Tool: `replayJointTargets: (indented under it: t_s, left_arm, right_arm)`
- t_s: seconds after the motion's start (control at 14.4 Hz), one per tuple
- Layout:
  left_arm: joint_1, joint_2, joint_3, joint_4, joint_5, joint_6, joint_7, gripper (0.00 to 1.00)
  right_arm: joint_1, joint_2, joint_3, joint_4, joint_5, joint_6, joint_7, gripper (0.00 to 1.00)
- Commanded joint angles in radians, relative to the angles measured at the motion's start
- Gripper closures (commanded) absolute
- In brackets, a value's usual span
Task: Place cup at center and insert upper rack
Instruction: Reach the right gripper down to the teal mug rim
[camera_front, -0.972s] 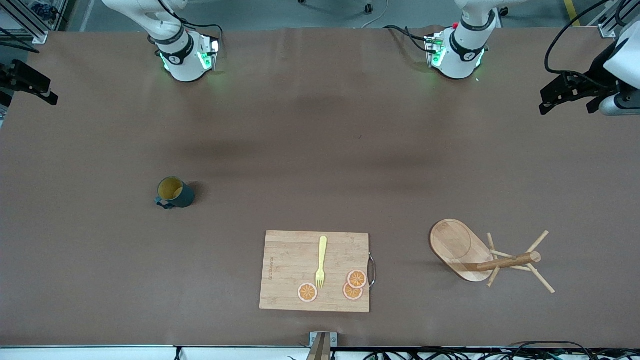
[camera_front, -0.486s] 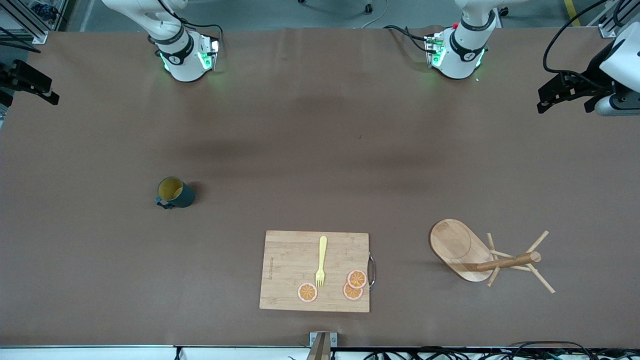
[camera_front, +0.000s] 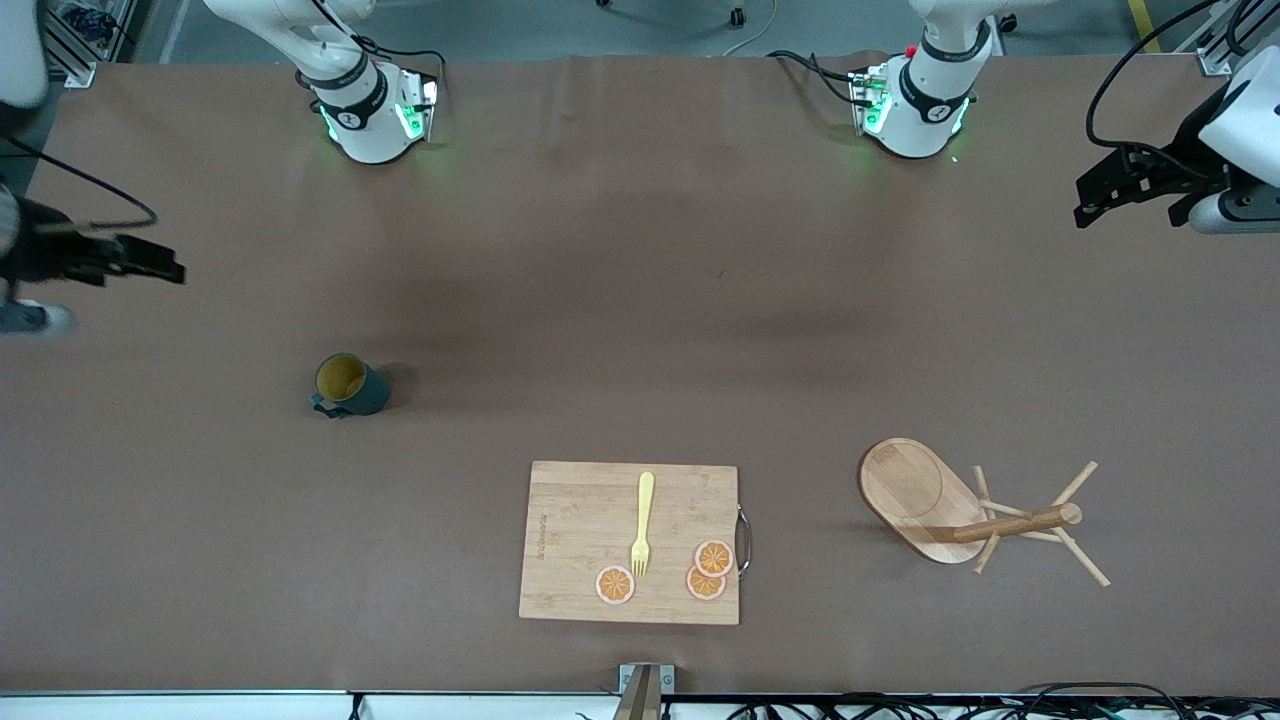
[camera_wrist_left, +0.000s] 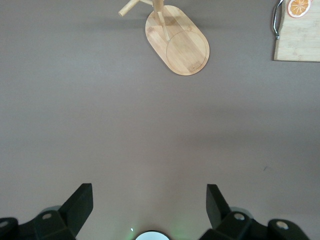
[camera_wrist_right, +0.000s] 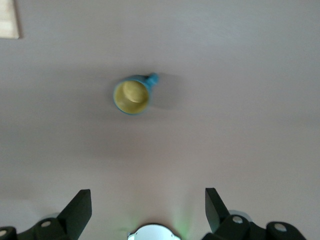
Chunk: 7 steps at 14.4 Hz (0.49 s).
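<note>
Cup (camera_front: 349, 385) stands upright on the table (camera_front: 620, 300), toward the right arm's end, mouth up, handle (camera_front: 323, 405) turned toward the front camera. Nothing touches it. In the front view it sits at about 10 o'clock from the board (camera_front: 630, 542), well apart.

Rack (camera_front: 975, 515) stands upright toward the left arm's end, at about 3 o'clock from the board. Oval base (camera_front: 908, 490) lies flat; post (camera_front: 1015, 523) rises upright, pegs splayed. Judged: it needs no standing up.

Board carries a yellow fork (camera_front: 642, 523) and three orange slices (camera_front: 713, 557). It lies nearer the front camera than the bare mid-table, so the centre spot is open to receive the cup.

Right gripper (camera_wrist_right: 147, 212): jaws wide, nothing between them, up over the table at its own arm's edge, with the cup in its wrist view. Judged: lining up a reach for the cup, first step not yet done.

Left gripper (camera_wrist_left: 150, 212): jaws wide, empty, up over the left arm's edge of the table, rack base in its wrist view. Arm waits.
</note>
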Motion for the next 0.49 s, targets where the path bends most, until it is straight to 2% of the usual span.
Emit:
replayJointTargets:
  t_s: [0.0, 0.21, 0.42]
  left_arm:
    - [0.006, 0.011, -0.006, 0.025, -0.004, -0.018, 0.017, 0.00]
    - [0.008, 0.013, -0.006, 0.030, -0.004, -0.018, 0.015, 0.00]
    - [0.012, 0.016, -0.005, 0.028, -0.002, -0.018, 0.017, 0.00]
  right_arm:
    - [0.137, -0.014, 0.010, -0.066, -0.002, 0.093, -0.007, 0.00]
    - [0.191, -0.010, 0.014, -0.149, 0.014, 0.225, -0.027, 0.00]
    - [0.170, 0.007, 0.011, -0.206, 0.071, 0.320, -0.265, 0.00]
